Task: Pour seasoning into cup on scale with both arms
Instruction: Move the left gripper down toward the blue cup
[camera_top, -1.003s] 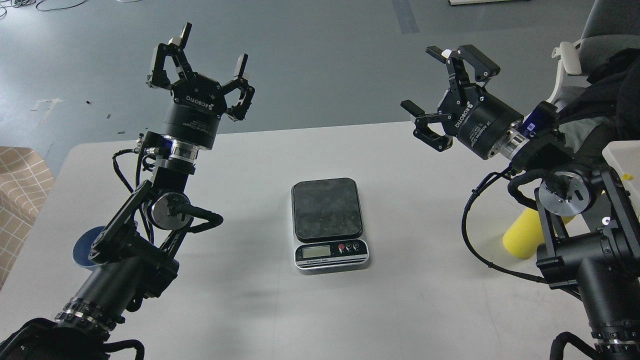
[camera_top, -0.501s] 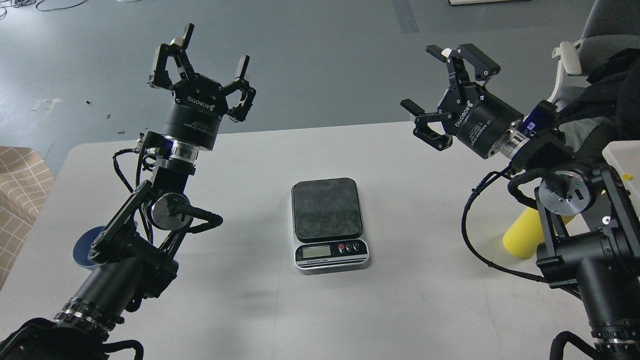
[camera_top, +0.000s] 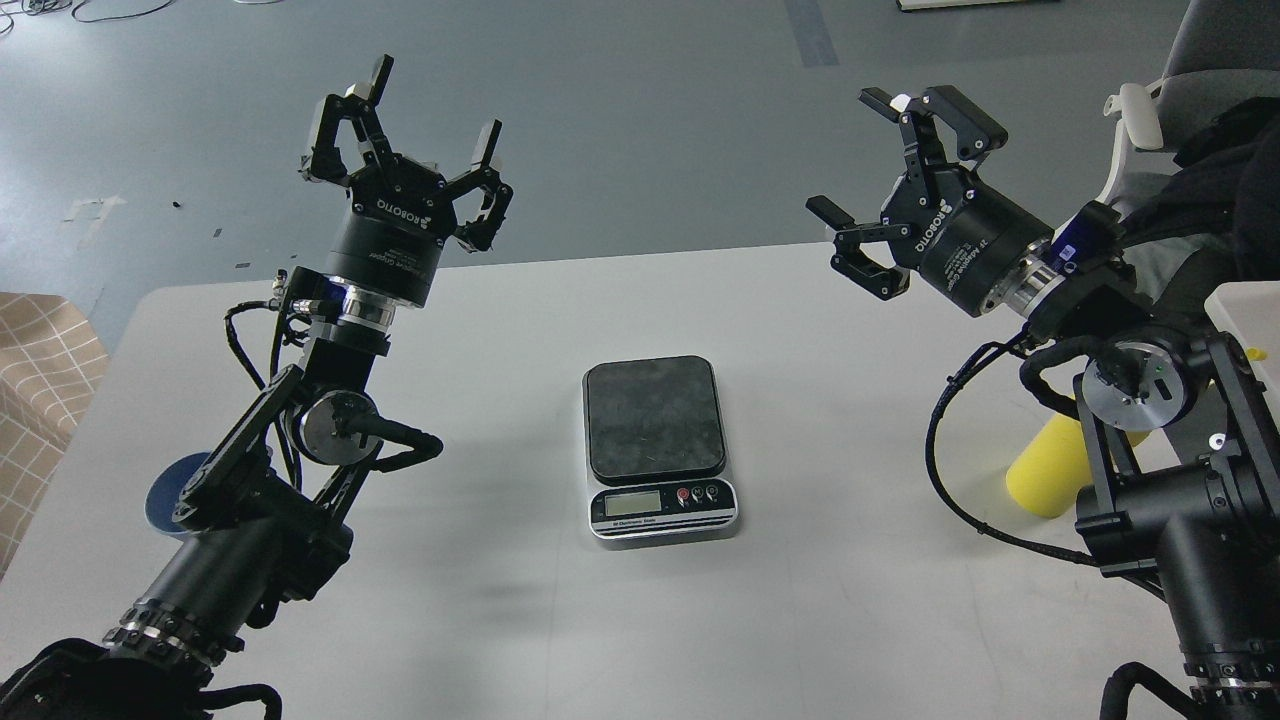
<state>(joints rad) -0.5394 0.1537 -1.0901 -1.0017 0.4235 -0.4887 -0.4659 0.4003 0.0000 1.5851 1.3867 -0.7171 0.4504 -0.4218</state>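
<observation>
The scale (camera_top: 657, 440) lies in the middle of the white table (camera_top: 820, 560), its black platform bare. The dusty-blue cup (camera_top: 165, 492) stands at the left, mostly hidden behind my left arm. The yellow seasoning bottle (camera_top: 1045, 468) stands upright at the right, largely hidden behind my right arm. My left gripper (camera_top: 432, 102) is open and empty, held high over the table's far left. My right gripper (camera_top: 868, 150) is open and empty, held high over the far right.
A tan checked cloth (camera_top: 40, 370) is off the table's left edge. A white bin's corner (camera_top: 1245, 310) and a chair with dark clothing (camera_top: 1190, 120) are at the right. Grey floor lies beyond the table's far edge.
Both grippers have barely moved and stayed open. Nothing else has moved.
</observation>
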